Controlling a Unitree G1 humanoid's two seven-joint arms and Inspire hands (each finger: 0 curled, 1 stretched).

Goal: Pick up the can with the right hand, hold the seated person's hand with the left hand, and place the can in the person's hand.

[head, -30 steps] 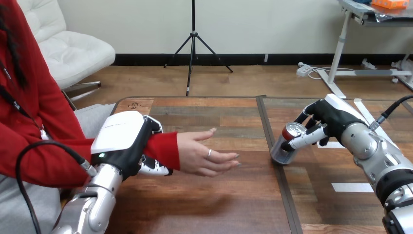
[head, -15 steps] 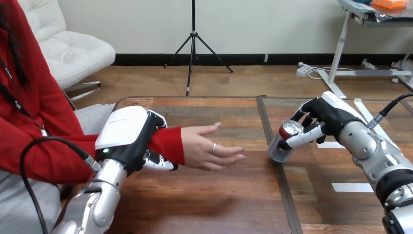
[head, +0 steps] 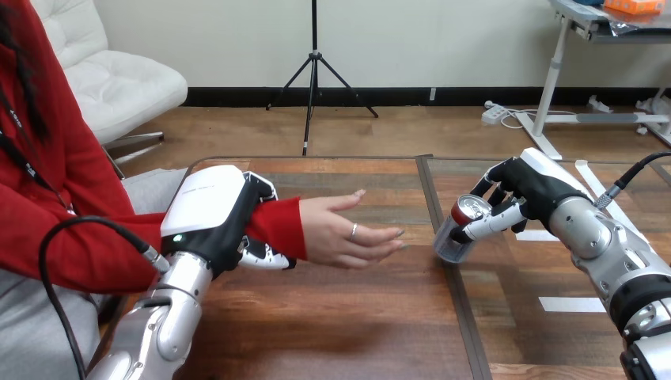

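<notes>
My right hand (head: 532,192) is shut on a silver can (head: 460,230) with a red top, tilted and held just above the table at centre right. The person's hand (head: 342,233) reaches in from the left, fingers stretched toward the can, with a short gap between fingertips and can. My left hand (head: 215,215) is curled round the person's forearm behind the red sleeve cuff (head: 278,228), its thumb and fingers wrapping under and over the sleeve.
A dark seam (head: 445,269) runs front to back down the wooden table (head: 332,324) beside the can. White tape strips (head: 571,304) lie on the table at the right, under my right arm.
My left hand and the person's wrist have moved right and slightly up. The can, in my right hand, has lifted a little and shifted left toward the person's fingers.
</notes>
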